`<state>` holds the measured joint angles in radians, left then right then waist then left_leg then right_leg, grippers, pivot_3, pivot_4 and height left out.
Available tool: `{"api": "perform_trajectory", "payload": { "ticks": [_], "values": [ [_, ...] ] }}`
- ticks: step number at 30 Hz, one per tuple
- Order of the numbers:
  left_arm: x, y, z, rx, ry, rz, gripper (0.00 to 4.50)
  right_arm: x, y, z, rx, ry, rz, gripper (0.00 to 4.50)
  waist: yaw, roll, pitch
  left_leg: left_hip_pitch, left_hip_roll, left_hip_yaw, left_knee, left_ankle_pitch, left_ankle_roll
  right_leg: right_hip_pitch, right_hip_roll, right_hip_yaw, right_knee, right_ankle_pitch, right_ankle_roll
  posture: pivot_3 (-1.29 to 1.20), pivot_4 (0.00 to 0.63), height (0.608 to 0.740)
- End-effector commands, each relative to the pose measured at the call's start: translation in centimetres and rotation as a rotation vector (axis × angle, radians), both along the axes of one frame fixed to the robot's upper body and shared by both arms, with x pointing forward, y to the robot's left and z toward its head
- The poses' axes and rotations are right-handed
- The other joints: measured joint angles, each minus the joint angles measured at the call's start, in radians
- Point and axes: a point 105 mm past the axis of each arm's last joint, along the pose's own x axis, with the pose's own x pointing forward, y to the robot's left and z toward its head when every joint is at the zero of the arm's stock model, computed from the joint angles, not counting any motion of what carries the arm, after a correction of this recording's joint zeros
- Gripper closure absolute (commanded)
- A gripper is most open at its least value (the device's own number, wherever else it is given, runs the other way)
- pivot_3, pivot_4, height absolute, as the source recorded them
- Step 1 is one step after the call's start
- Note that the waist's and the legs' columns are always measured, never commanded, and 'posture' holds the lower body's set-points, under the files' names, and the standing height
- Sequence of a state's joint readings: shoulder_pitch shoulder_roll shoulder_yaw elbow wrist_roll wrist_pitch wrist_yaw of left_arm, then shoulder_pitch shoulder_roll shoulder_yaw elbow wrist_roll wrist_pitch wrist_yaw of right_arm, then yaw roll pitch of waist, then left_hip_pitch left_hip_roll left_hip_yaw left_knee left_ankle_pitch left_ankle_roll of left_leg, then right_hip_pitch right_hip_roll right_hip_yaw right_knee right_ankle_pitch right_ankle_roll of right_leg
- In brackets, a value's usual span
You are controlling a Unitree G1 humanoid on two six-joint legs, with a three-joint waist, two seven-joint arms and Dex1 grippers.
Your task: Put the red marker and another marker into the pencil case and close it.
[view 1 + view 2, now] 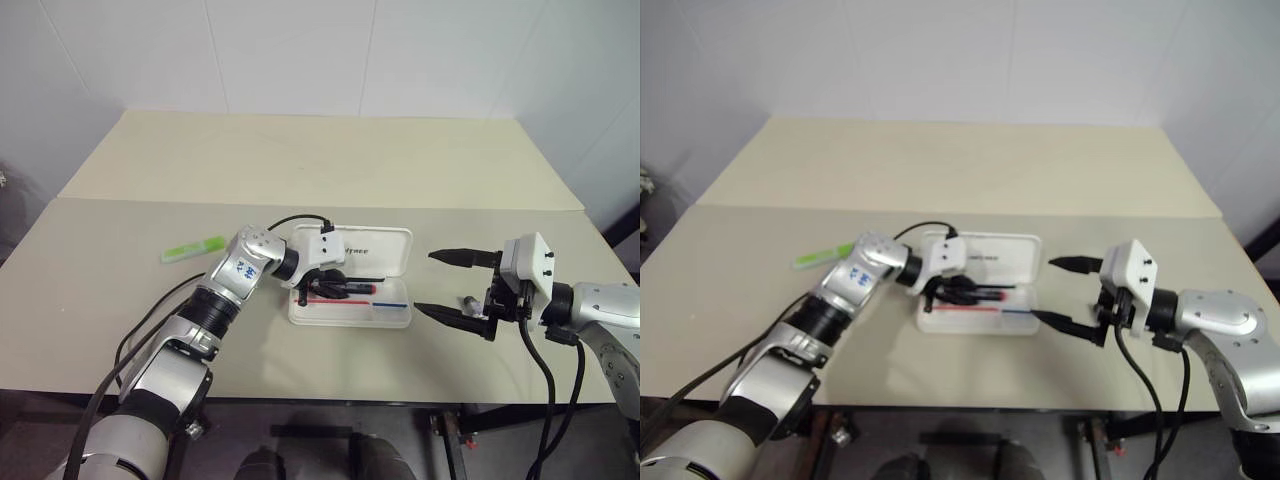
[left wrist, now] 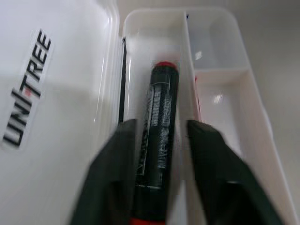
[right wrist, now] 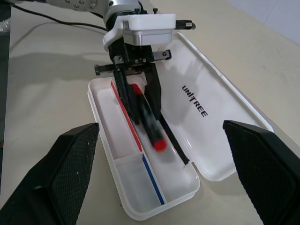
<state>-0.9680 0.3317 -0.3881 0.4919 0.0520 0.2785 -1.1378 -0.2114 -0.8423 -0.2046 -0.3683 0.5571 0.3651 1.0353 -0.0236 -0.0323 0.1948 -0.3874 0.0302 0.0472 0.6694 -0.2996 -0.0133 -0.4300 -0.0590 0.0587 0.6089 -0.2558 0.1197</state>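
the two eye views look forward and down from above onto the table (image 1: 120, 260), both taking in the open pencil case (image 1: 390, 243). the left wrist view sits close inside that case; the right wrist view faces it from farther back.

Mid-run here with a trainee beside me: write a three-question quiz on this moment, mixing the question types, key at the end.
1. True or false: the pencil case lies open on the table.
2. Where is the red marker?
A. on the table beside the case
B. in the case's long compartment, between the left gripper fingers
C. in the right gripper
3. Fill in: the green marker lies on the table to the robot's ____ of the case.

Key:
1. True; the lid is folded back flat.
2. B; the fingers stand apart on either side of the marker.
3. Left; it is not yet in the case.
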Motion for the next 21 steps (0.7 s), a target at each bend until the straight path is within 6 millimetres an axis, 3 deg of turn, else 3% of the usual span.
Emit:
{"api": "perform_trajectory", "payload": {
  "ticks": [1,5,12,21],
  "values": [
    [0.1,-0.5,1.8,-0.028,-0.054,-0.031,1.40,-0.3,0.4,1.2,0.011,-0.052,0.017,0.00,-0.001,0.000,0.000,0.000,0.000,0.000,0.000,0.000,0.000,0.000,0.000,0.000,0.000,0.000,0.000,0.00,0.150,0.740],
    [-0.6,-0.9,2.3,-0.034,-0.059,-0.072,0.10,-0.2,0.6,1.2,0.016,-0.053,0.023,0.00,-0.001,0.000,0.000,0.000,0.000,0.000,0.000,0.000,0.000,0.000,0.000,0.000,0.000,0.000,0.000,0.00,0.150,0.740],
    [-2.9,-0.4,3.2,-0.055,-0.048,-0.149,0.04,0.0,0.8,1.2,0.022,-0.051,0.037,0.00,-0.003,0.000,0.000,0.000,0.000,0.000,0.000,0.000,0.000,0.000,0.000,0.000,0.001,0.000,0.000,0.00,0.150,0.740],
    [-5.4,4.6,4.1,-0.070,-0.057,-0.099,0.04,0.2,1.5,1.6,0.029,-0.051,0.094,0.00,-0.003,0.000,0.000,0.001,0.001,-0.001,0.002,0.001,0.000,0.000,0.000,0.000,0.003,0.000,0.000,0.00,0.150,0.740]
  ]
}}
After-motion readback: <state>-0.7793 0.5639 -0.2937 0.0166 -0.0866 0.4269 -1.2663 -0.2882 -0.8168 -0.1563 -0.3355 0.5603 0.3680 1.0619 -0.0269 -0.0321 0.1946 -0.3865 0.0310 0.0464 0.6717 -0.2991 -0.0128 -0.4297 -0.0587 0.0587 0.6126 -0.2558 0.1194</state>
